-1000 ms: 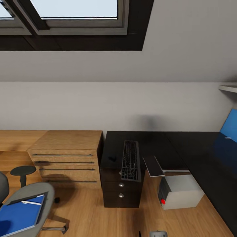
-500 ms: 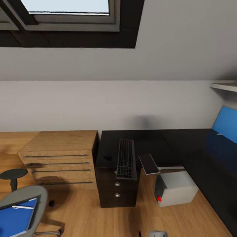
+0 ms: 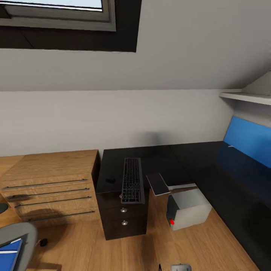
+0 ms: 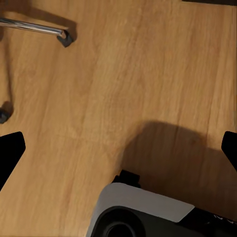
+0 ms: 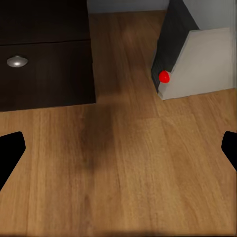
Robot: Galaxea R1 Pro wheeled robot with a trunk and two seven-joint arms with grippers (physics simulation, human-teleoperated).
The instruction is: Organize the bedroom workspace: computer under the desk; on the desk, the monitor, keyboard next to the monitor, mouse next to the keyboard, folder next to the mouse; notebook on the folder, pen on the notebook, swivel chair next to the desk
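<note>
Keyboard [image 3: 131, 180] and mouse [image 3: 110, 180] on worktop [image 3: 188, 162]; computer [image 3: 188, 208] beneath; folder [image 3: 9, 254] apparently on swivel chair [image 3: 17, 235]; both hands spread, empty.

The swivel chair [image 3: 17, 241] and the blue folder [image 3: 8, 253] on it are cut off at the head view's lower left corner. The desk [image 3: 233, 188] runs off the right edge. The mouse [image 3: 110, 180] is a small black shape just left of the keyboard.
</note>
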